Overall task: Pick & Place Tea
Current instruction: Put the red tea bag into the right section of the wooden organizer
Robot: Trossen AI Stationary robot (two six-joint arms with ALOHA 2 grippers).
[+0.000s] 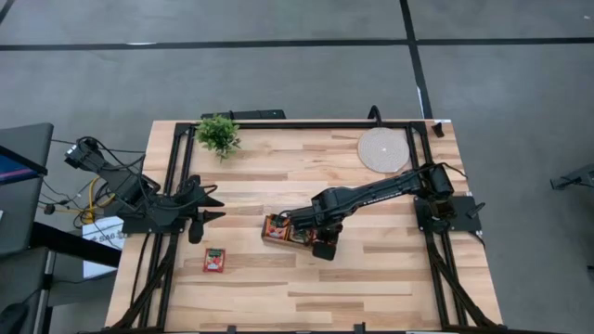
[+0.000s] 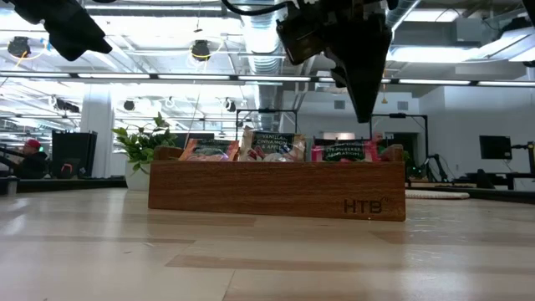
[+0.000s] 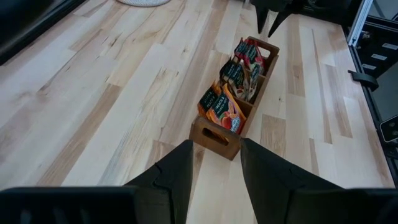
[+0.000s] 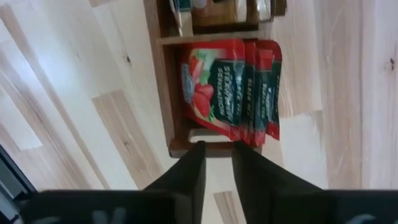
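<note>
Tray (image 1: 283, 230) lies just under my right gripper (image 1: 299, 228) in the high view, mid-desk (image 1: 371, 278), stuffed with tea (image 1: 277, 227). One red sachet (image 1: 214, 261) lies alone on the desk, well off toward my left gripper (image 1: 215, 206), which waits near the desk's left edge. Plant (image 1: 218, 134) and a round mat (image 1: 383, 148) sit at the far edge, beyond both grippers.

Low view: my right gripper (image 2: 361, 92) hangs above the tray's (image 2: 276, 191) right end, clear of the sachets (image 2: 276, 148) standing up out of it.

Left wrist view: my left fingers (image 3: 177, 174) stand apart, holding nothing; the tray (image 3: 217, 134) lies just ahead of them, lengthwise, with the right gripper (image 3: 277, 12) at its far end.

Right wrist view: my fingers (image 4: 186, 168) are slightly apart and empty, just short of the tray's end wall (image 4: 193, 134); red sachets (image 4: 230, 90) fill the nearest compartment.
</note>
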